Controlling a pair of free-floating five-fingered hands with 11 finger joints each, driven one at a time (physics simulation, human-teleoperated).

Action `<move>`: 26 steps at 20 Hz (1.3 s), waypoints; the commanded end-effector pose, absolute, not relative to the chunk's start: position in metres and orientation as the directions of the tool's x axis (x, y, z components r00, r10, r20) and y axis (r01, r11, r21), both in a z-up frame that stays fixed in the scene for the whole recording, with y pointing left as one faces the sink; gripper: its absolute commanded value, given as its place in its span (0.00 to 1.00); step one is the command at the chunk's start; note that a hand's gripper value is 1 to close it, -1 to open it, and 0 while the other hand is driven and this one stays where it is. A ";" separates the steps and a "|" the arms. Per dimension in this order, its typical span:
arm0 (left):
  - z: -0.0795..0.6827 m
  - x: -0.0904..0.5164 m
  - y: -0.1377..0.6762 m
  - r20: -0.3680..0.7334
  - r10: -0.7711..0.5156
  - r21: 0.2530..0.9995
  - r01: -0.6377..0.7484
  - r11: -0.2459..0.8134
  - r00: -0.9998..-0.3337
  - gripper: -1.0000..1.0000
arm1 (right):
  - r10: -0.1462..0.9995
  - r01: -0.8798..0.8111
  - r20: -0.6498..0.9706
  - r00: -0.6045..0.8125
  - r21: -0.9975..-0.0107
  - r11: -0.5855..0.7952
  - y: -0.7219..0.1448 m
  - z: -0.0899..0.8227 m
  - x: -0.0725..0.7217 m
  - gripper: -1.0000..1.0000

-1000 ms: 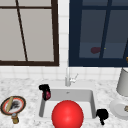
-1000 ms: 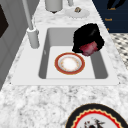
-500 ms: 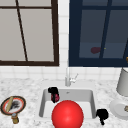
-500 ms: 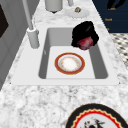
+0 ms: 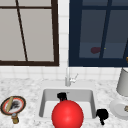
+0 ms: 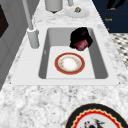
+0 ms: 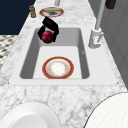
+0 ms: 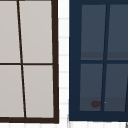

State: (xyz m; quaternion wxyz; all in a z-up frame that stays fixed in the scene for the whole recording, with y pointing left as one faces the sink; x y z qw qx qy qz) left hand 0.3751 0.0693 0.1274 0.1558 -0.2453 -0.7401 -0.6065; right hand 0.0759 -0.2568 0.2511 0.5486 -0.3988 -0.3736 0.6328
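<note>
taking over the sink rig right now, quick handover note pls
Left hand: curled round a dark red ball, held above the sink, toward its front side.
Right hand: idle in the air by the sink's right front corner.
Plate: flat on the sink floor, apart from both hands.
Done: the ball is gripped and clear of the basin.
Left: the ball is not set down; the plate is untouched.

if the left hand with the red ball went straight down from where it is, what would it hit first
Probably the sink floor just beside the plate. The left hand, curled round the red ball, hangs nearer the front wall; depth is unclear.
</note>
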 end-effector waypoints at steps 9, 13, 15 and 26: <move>0.027 0.405 0.005 0.513 0.150 0.832 0.532 0.157 -0.845 1.00 | 0.992 -0.396 -0.095 -0.080 -0.910 -0.119 -0.257 0.251 0.076 0.50; -0.007 0.421 0.006 0.524 0.170 0.824 0.547 0.147 -0.835 1.00 | 0.992 -0.396 -0.095 -0.080 -0.910 -0.119 -0.257 0.251 0.076 0.50; -0.025 0.429 0.013 0.525 0.174 0.823 0.549 0.144 -0.833 1.00 | 0.992 -0.396 -0.095 -0.080 -0.910 -0.119 -0.257 0.251 0.076 0.50; -0.105 0.455 0.026 0.499 0.193 0.830 0.530 0.173 -0.845 1.00 | 0.992 -0.396 -0.095 -0.080 -0.910 -0.119 -0.257 0.251 0.076 0.50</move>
